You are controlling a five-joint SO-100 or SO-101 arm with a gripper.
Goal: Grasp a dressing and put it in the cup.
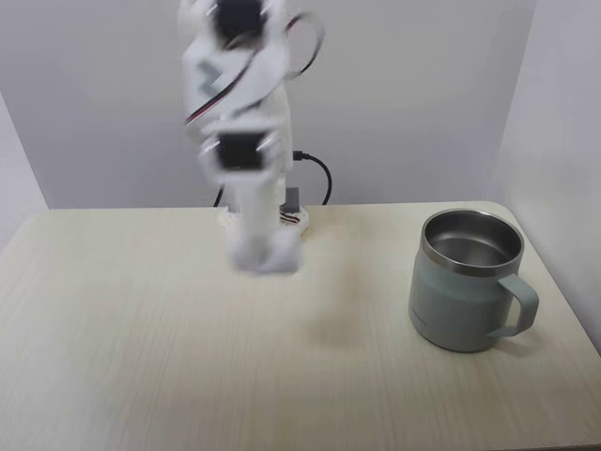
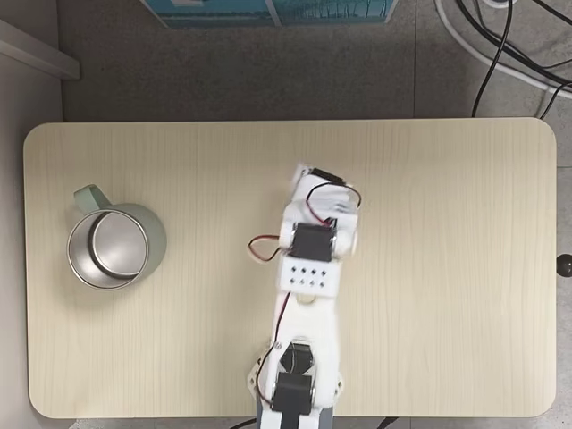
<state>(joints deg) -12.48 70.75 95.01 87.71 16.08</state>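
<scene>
**Arm mid-desk, cup off to one side, dressing not made out**

The arm (image 1: 246, 141) is blurred in the front fixed view, folded with its lower end hanging just above the desk (image 1: 141, 329) in front of its base. In the top-down fixed view the hand (image 2: 315, 189) points away from the base toward the far edge, near the middle of the desk. Whether its fingers are spread, closed or carrying something cannot be told: blur and the arm's own body hide them.

The dressing cannot be made out on the desk; it may lie under the arm or sit in the hand.

The cup (image 1: 467, 282) stands upright and looks empty inside, handle toward the camera's right in the front view. From above, the cup (image 2: 114, 246) lies well apart from the hand, to the left in that view, so any delivery probably turns on a wide swing of the base that way.
</scene>
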